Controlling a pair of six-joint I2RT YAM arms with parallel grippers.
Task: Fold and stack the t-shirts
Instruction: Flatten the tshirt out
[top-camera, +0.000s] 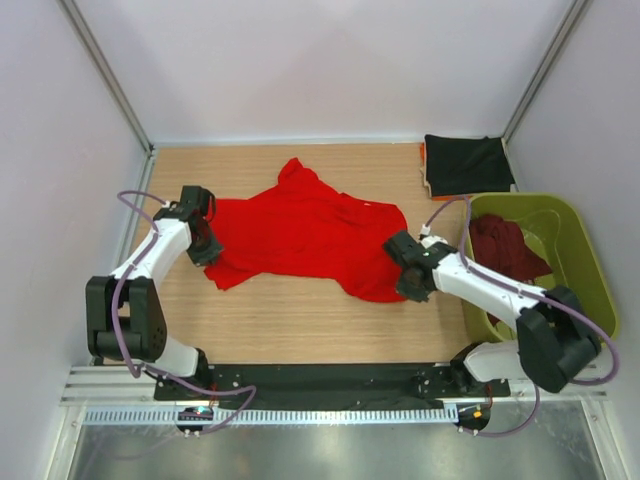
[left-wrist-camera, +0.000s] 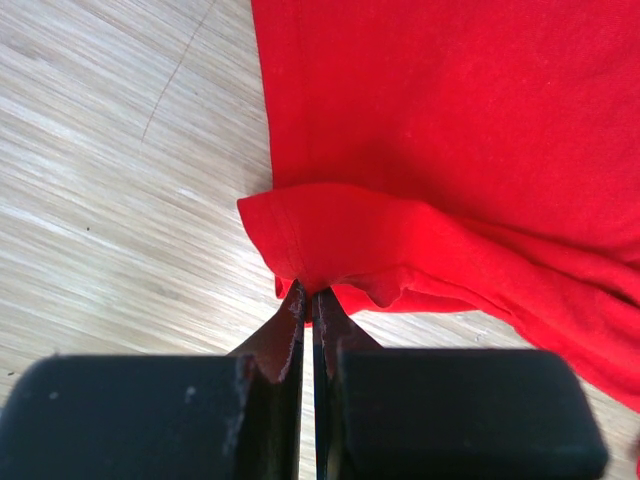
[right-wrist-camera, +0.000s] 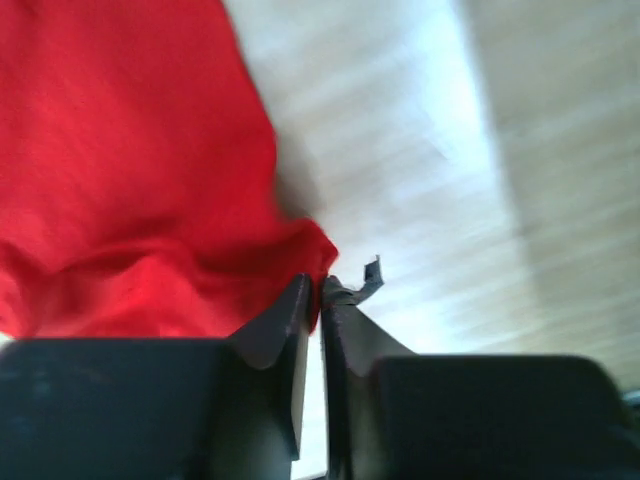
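So far only the black shirt (top-camera: 465, 165) and an orange-red one under it lay folded, upper right. The red shirt (top-camera: 310, 235) was spread unfolded mid-frame, the left gripper (left-wrist-camera: 308, 295) pinched shut on its edge and the right gripper slightly open there. The maroon shirt (top-camera: 500, 240) waited crumpled in the basket (top-camera: 530, 200), right.

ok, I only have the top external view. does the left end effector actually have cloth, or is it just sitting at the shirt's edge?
Observer: The left wrist view shows the left end effector shut on a folded-over edge of the red t-shirt.
Operator: And the right one?
Observer: The right wrist view is blurred, but the right end effector has its jaws nearly together, with a corner of the red cloth at the tips.
Operator: Anything bunched at the left grip?
Observer: One small fold is doubled over at the pinch. Beyond it the cloth lies flat on the wooden table.
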